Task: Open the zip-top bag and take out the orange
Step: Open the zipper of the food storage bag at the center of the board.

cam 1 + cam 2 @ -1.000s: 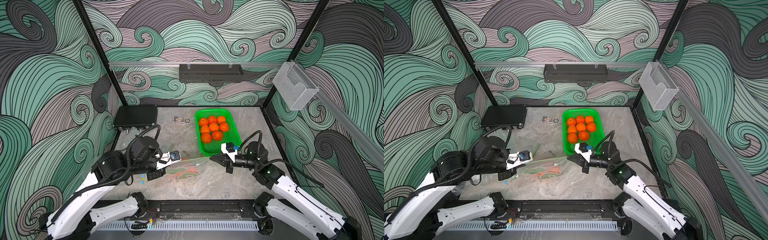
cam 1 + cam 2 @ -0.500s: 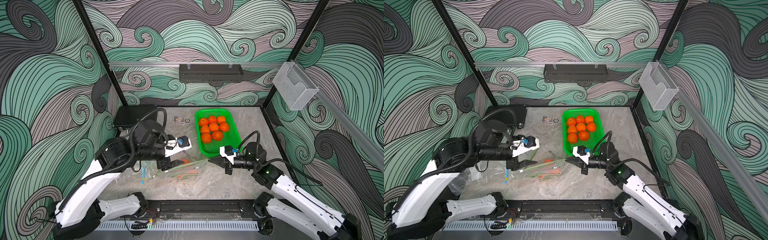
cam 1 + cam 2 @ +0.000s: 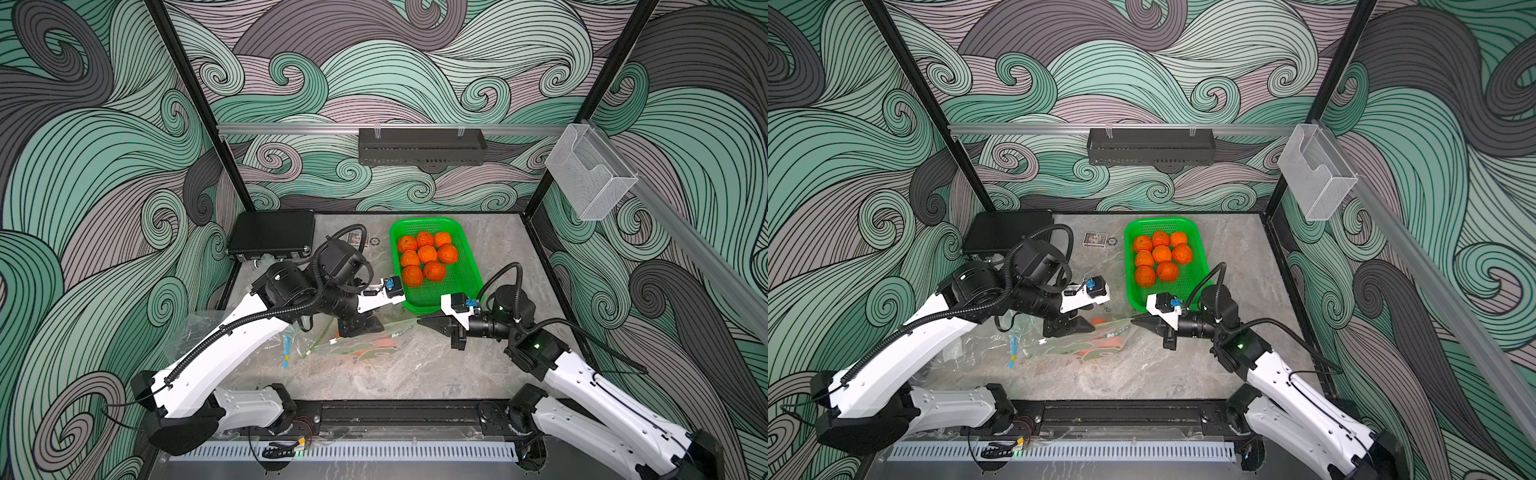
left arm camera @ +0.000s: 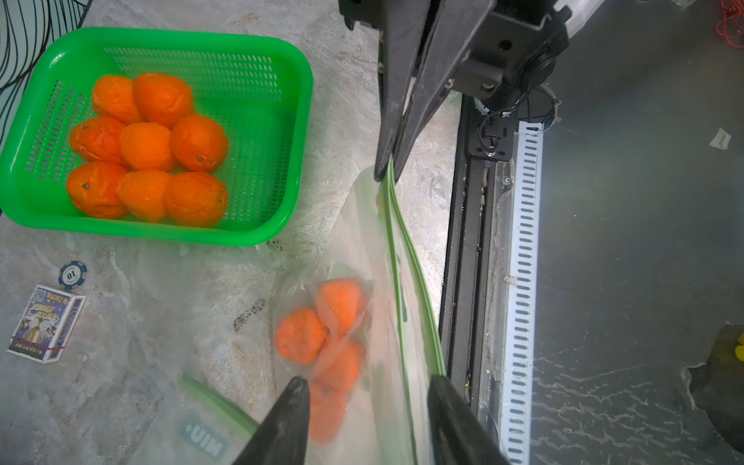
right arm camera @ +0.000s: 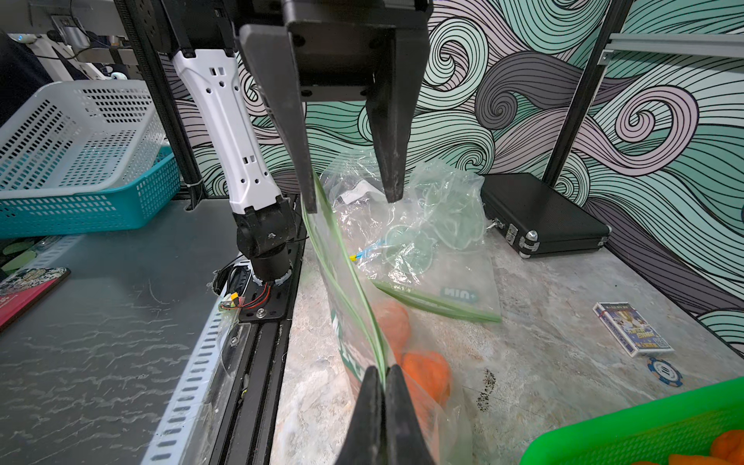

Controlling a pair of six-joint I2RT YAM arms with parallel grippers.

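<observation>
Change: left end effector [image 5: 351, 201] quit bag's far end, rose, now down again over bag mouth. Jaws apart, gripping nothing; one finger [image 5: 300, 161] against green zip lip. Right end effector [image 4: 385, 175] unmoved, pinched closed on zip corner. Bag [image 4: 358, 241] is held up just beside basket [image 4: 193, 36], oranges [image 4: 300, 336] still inside. Seal seems parted, so reach-in probably next.

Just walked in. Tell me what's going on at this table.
Two robot arms are working on a clear zip-top bag with a green seal. The right end effector is shut on one end of the seal, holding that end up. The left end effector hangs open at the other end, one finger against the seal. Several oranges are inside the bag. Eight loose oranges sit in the green plastic basket beside it.
</observation>
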